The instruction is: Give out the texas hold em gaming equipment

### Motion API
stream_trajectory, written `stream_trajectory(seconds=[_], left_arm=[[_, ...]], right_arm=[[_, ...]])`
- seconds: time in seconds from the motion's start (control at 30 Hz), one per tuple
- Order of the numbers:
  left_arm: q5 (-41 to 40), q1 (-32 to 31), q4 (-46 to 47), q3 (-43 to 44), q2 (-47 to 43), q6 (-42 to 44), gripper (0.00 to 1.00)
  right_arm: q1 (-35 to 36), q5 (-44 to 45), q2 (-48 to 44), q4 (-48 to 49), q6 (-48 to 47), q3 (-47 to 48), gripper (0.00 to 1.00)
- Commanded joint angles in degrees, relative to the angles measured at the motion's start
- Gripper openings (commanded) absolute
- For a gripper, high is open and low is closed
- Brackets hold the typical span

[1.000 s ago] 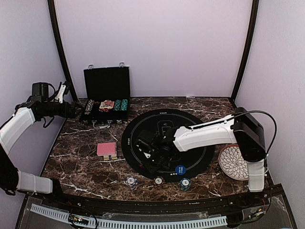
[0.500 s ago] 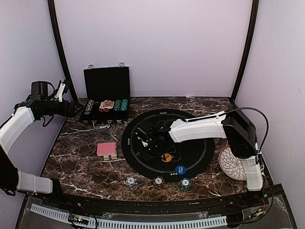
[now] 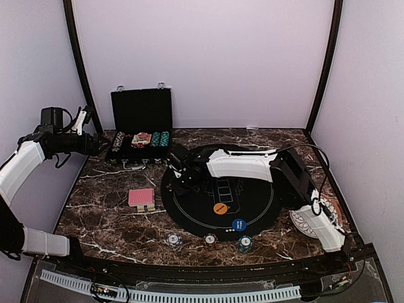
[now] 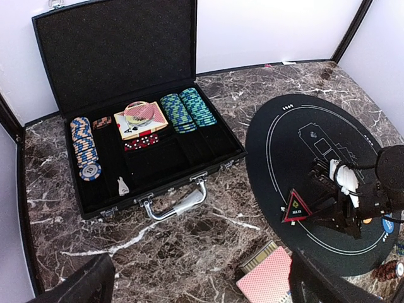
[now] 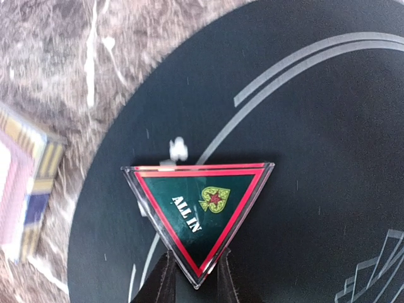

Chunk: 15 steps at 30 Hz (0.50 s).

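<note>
At right wrist only: lettered token (image 5: pixel 199 211)

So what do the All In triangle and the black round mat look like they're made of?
The triangle token looks like clear hard plastic, probably acrylic: a transparent glossy rim surrounds the printed green and red face. The round mat looks like matte fabric or rubber: no glare, pale lint specks, printed white lines.

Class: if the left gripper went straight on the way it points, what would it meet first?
Probably the open black case; the left gripper faces it, jaws open, though depth is unclear.
</note>
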Motion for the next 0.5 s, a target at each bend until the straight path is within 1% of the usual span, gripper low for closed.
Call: stream_trajectory(seconds=[0.0,0.03,0.07,0.17,0.23,0.33,0.47], left_arm=[[1.26,0.35,-1.59,1.33,-1.66,0.63,0.99],[1.26,0.36,-1.59,1.32,-1.61,0.55,0.99],[1.36,0.36,-1.57,1.4,-1.54,0.52,0.99],[1.53,0.36,-1.59,1.4,-1.19,0.36,0.99],[1.64,0.29,-1.51,1.48,-1.03,0.27,0.99],[2.02,0.36,-1.37,1.65,-0.88,0.12,0.99],[2.37,0.34,-1.46,1.75,-0.82,0.04,0.99]], right_arm=[[-1.07,-1.12,3.16,-2.89,-2.31,6.45,0.25],[-1.17,-0.64,3.3,-3.64,-2.51,7.46,0.27],[-1.36,-0.23,2.98,-4.12,-2.63,7.66,0.31],[-1.97,1.29,-1.21,-3.32,-2.5,4.17,0.52],[-2.19,2.53,-5.26,-2.2,-2.31,0.22,0.64],[-2.19,4.04,-11.51,-0.96,-1.48,-6.65,0.73],[-2.19,5.6,-19.09,-0.28,0.8,-17.36,0.8]])
